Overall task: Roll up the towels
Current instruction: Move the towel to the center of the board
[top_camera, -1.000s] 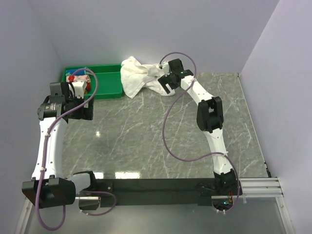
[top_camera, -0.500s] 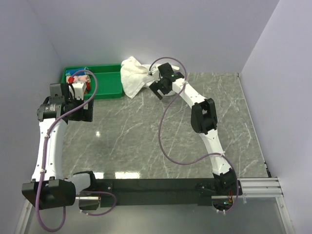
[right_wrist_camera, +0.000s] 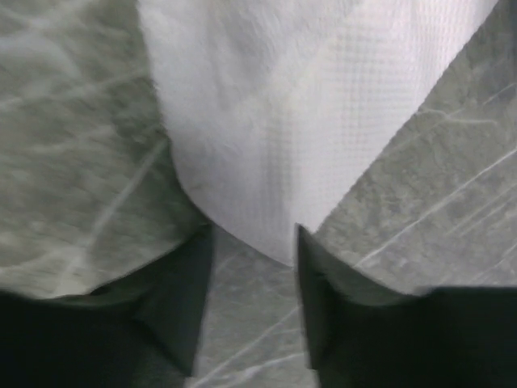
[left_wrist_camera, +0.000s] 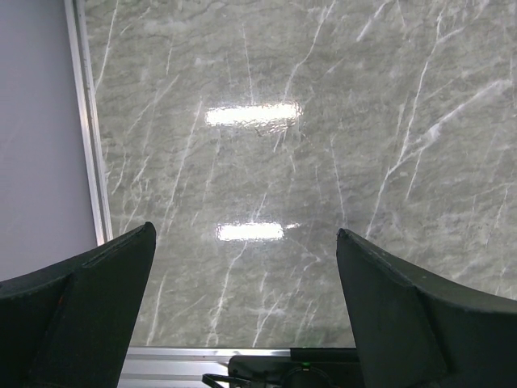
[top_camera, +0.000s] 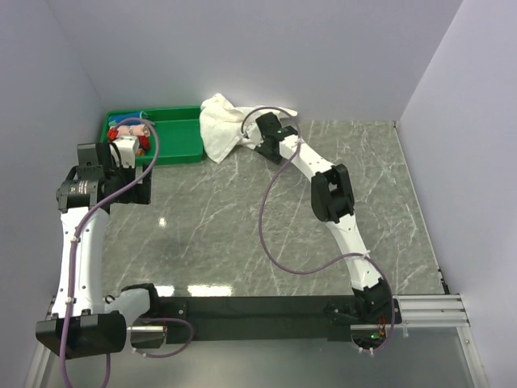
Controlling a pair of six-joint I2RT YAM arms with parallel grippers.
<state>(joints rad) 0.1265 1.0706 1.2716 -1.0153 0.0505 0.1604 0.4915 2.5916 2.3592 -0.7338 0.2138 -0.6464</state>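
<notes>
**Task item.** The white towel (top_camera: 220,123) lies crumpled in a heap at the far edge of the counter (top_camera: 210,230), against the back wall. Its left side meets the right end of a green tray (top_camera: 174,153). Small coloured cloths (top_camera: 133,132) lie at the left end of that tray.

**Right arm.** It reaches to the towel's right side. In the wrist view the right claw (right_wrist_camera: 252,234) has its fingers (right_wrist_camera: 182,299) spread a moderate way apart, with bare counter showing in the gap. The towel's lower corner points down between the two tips. The picture is blurred here, so contact between the pads and the cloth cannot be confirmed. The jaws are not pressed onto the cloth.

**Left arm.** It is raised over the left part of the counter, near the tray and well apart from the towel. The left claw (left_wrist_camera: 244,230) is spread wide and holds nothing.

**Differences between views.**
- Only the right wrist view shows the cloth's texture: a fluffy pile on one part and a fine waffle weave on another.
- Only the top view shows the whole heap and the tray.
- The left wrist view and the top view both show two bright lamp reflections on the marbled surface and a metal rail (left_wrist_camera: 89,121) along the counter's edge.
</notes>
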